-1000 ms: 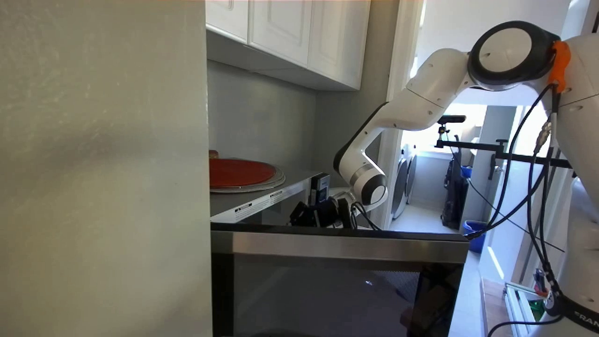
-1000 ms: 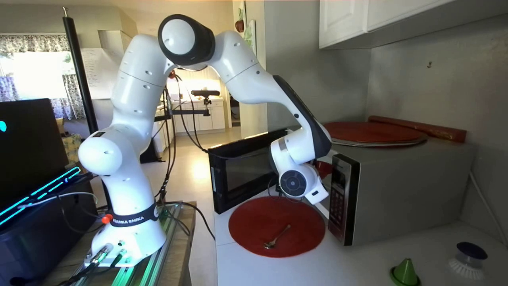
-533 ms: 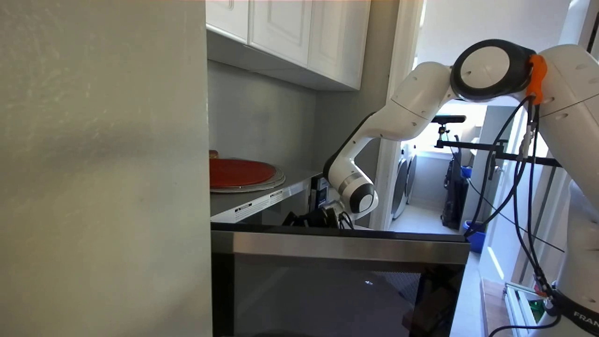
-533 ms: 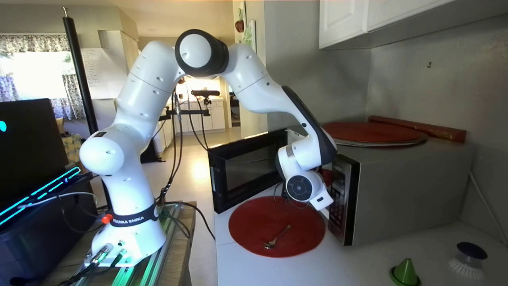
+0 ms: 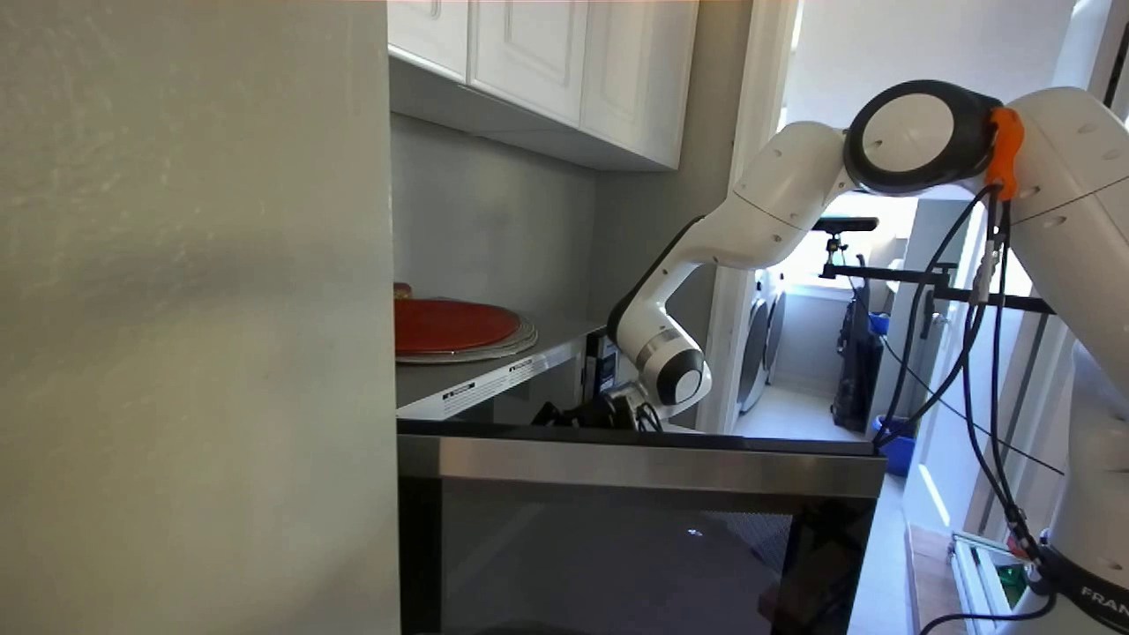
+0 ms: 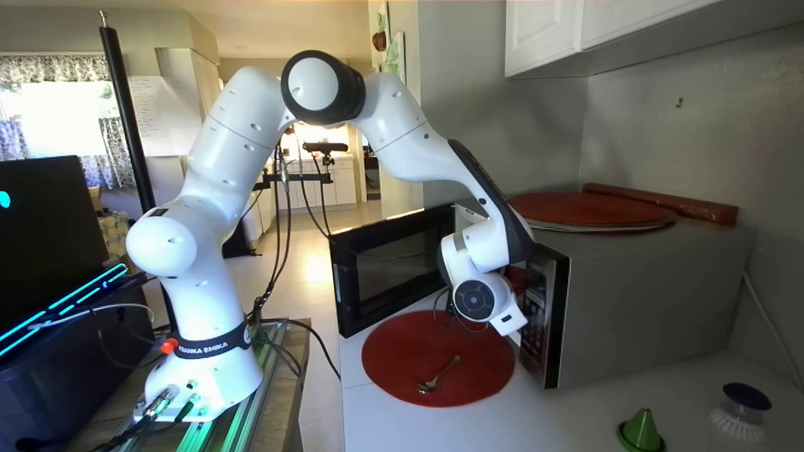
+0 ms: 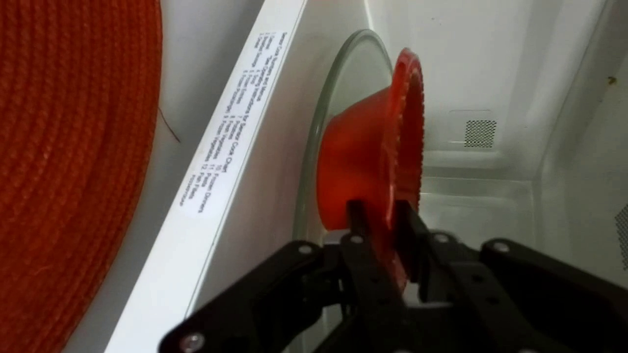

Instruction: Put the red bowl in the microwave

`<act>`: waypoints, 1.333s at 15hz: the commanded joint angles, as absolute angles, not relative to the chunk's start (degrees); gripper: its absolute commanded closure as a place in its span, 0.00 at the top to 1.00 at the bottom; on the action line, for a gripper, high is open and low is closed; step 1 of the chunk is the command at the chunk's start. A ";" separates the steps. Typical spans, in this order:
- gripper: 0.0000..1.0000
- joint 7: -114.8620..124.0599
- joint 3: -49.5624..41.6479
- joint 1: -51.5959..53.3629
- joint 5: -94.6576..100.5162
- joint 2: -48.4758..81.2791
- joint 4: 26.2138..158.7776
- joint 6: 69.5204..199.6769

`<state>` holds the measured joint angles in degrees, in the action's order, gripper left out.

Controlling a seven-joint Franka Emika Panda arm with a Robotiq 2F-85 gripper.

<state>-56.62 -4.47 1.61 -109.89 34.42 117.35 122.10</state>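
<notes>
The grey microwave stands on the counter with its door open; its pale interior fills the right of the wrist view. The red bowl is inside it, by the glass turntable; its base appears to rest on or very near the glass. My gripper is inside the opening with one finger on each side of the bowl's rim. The fingers are opening around the rim. A bit of red bowl shows behind the wrist in an exterior view. The fingertips are hidden in both exterior views.
A round red placemat with a spoon lies before the microwave. More placemats lie on its top. The control panel edge is close to the wrist. A green cone and a brush stand on the counter.
The arm has reached further into the microwave and moved lower, mostly in the first half second. In the last half second it has shifted only slightly.
</notes>
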 commanded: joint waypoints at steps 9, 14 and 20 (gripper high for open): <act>1.00 -54.98 -4.98 -0.49 -107.39 20.29 128.83 112.56; 1.00 -50.80 -8.43 -3.00 -97.61 13.54 140.57 110.89; 1.00 -46.24 -15.26 -8.72 -74.52 4.96 148.45 111.17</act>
<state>-50.48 -12.37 -6.00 -85.75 12.15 144.47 110.91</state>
